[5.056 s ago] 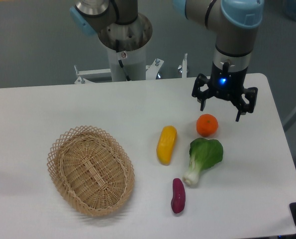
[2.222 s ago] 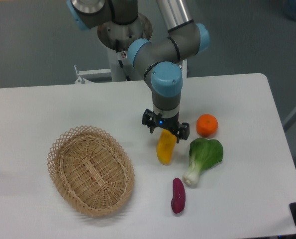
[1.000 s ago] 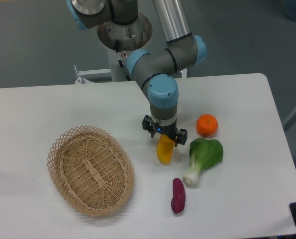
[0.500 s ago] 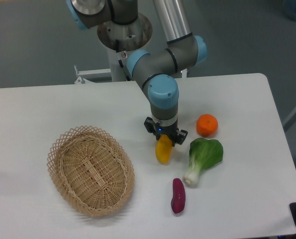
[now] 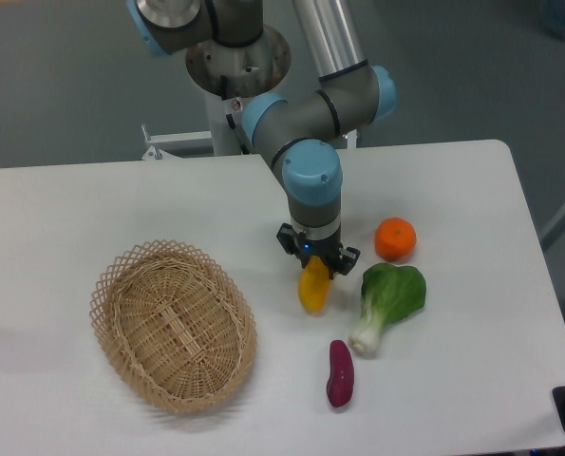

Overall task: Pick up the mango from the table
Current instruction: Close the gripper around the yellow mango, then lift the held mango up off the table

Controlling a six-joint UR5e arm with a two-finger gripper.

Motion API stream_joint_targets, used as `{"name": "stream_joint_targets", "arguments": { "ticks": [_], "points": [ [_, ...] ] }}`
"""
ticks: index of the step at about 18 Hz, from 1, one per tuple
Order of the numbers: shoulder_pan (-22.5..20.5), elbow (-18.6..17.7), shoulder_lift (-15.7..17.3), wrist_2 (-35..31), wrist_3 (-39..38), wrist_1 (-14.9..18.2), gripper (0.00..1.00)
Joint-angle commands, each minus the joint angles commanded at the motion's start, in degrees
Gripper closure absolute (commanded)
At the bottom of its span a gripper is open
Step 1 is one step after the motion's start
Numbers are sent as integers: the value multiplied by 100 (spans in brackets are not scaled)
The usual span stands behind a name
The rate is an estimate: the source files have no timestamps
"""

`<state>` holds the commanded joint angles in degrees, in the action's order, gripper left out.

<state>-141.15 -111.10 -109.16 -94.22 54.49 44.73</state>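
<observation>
The mango (image 5: 311, 289) is a yellow-orange oval fruit in the middle of the white table (image 5: 92, 199). My gripper (image 5: 317, 265) has come down from above and is shut on the mango's upper end, its black fingers pressed to either side. The mango's lower end points down and tilts slightly left, and whether it still touches the table cannot be told. The gripper body hides the fruit's top part.
A round orange (image 5: 395, 238) lies right of the gripper. A green bok choy (image 5: 387, 300) lies just right of the mango, and a purple sweet potato (image 5: 340, 373) below it. A wicker basket (image 5: 174, 323) sits at the left.
The gripper moved from above the orange to the mango, lowered over its top end and closed its fingers. The mango is still much as it was before.
</observation>
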Motion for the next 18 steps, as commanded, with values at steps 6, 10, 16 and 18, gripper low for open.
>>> {"name": "stream_joint_targets", "arguments": {
  "ticks": [6,10,16,18],
  "points": [
    [-61,448,308,96,9,114,52],
    [-193,554,518,499,-61,97,52],
    [-580,861,843,1642,-193,106,52],
    [-685,984,879,1853,-202,106,52]
  ]
}}
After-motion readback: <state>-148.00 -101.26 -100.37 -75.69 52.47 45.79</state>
